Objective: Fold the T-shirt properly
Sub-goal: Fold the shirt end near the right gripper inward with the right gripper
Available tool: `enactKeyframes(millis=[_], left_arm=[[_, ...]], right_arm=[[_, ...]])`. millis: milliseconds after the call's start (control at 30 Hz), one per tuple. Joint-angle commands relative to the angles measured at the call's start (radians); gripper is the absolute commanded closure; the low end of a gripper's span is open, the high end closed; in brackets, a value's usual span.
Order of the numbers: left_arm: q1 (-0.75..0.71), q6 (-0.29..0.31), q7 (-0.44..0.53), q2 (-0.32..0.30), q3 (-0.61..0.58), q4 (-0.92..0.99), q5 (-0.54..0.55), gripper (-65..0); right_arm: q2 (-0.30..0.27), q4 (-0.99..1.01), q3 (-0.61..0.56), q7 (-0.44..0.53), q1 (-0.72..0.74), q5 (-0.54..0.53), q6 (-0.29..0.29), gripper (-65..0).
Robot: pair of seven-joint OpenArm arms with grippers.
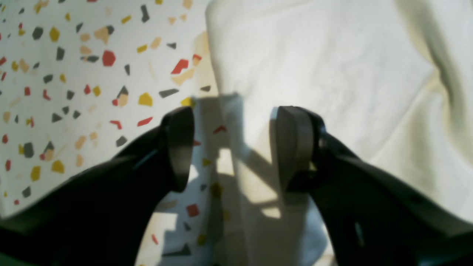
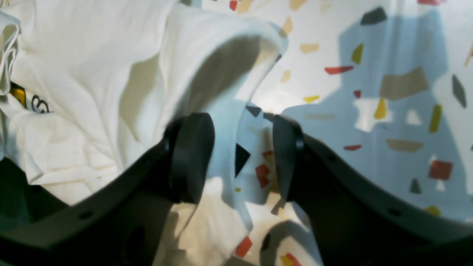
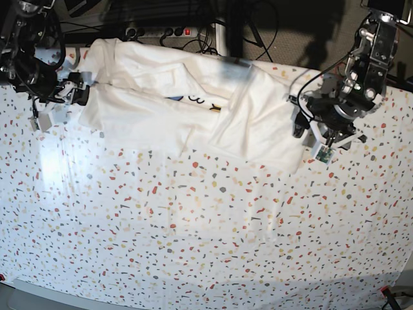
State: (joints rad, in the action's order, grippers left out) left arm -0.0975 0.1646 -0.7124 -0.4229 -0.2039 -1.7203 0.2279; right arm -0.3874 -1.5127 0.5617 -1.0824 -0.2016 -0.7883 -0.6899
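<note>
Base view: T-shirt (image 3: 193, 116) lying crumpled on surface (image 3: 193, 245); my left claw (image 3: 321, 134) and right claw (image 3: 72, 95) partly open, gripping nothing.

A: Background?
B: Speckled tablecloth (image 3: 193, 245) covers the table, bright glare patch at left. Behind the far edge: dark floor, power strip (image 3: 158, 30), tangled cables (image 3: 210, 35).

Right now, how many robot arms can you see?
2. The left arm is at the T-shirt's right edge in the base view; the right arm is at its left edge.
</note>
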Motion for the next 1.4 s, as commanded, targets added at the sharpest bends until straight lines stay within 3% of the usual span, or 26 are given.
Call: enactKeyframes(millis=[0, 200, 433, 500, 567, 633, 667, 767, 867, 1133, 1367], left_arm=[[0.011, -0.013, 0.022, -0.012, 0.006, -0.002, -0.006, -34.3], [0.011, -0.016, 0.026, -0.010, 0.006, 0.047, -0.018, -34.3], [0.011, -0.016, 0.026, -0.010, 0.006, 0.059, -0.018, -34.3], [0.011, -0.016, 0.026, -0.010, 0.006, 0.059, -0.018, -34.3], [0.012, -0.016, 0.026, -0.010, 0.006, 0.059, -0.018, -34.3], [0.011, -0.016, 0.026, -0.010, 0.006, 0.059, -0.018, -34.3], [0.011, -0.016, 0.026, -0.010, 0.006, 0.059, -0.018, -34.3], [0.012, -0.016, 0.031, -0.010, 0.006, 0.059, -0.018, -34.3], [0.012, -0.016, 0.037, -0.010, 0.006, 0.059, -0.018, -34.3], [0.011, -0.010, 0.079, -0.009, 0.006, 0.059, 0.015, -34.3], [-0.011, 0.096, 0.105, 0.012, 0.006, 0.060, 0.091, -34.3]], right_arm=[[-0.008, -0.006, 0.005, -0.005, 0.008, -0.016, -0.008, -29.7], [0.017, 0.035, -0.041, -0.071, 0.007, -0.055, -0.008, -29.7], [0.051, 0.038, -0.158, -0.067, 0.007, -0.060, -0.008, -29.5], [0.049, 0.038, -0.201, -0.057, 0.008, -0.057, -0.008, -25.8], [0.049, 0.038, -0.229, 0.006, 0.008, -0.054, -0.008, -16.3], [0.049, 0.038, -0.238, 0.093, 0.008, -0.027, -0.008, -2.8], [0.049, 0.038, -0.237, 0.142, 0.008, -0.007, -0.008, 0.0], [0.034, 0.038, -0.213, 0.308, 0.008, 0.086, -0.008, 0.0], [0.008, 0.038, -0.156, 0.399, 0.011, 0.148, -0.008, 0.0], [-0.039, 0.022, -0.057, 0.297, 0.069, 0.128, -0.008, 0.0], [-0.032, -0.153, -0.083, 0.110, 0.071, -0.159, -0.008, 0.0]])
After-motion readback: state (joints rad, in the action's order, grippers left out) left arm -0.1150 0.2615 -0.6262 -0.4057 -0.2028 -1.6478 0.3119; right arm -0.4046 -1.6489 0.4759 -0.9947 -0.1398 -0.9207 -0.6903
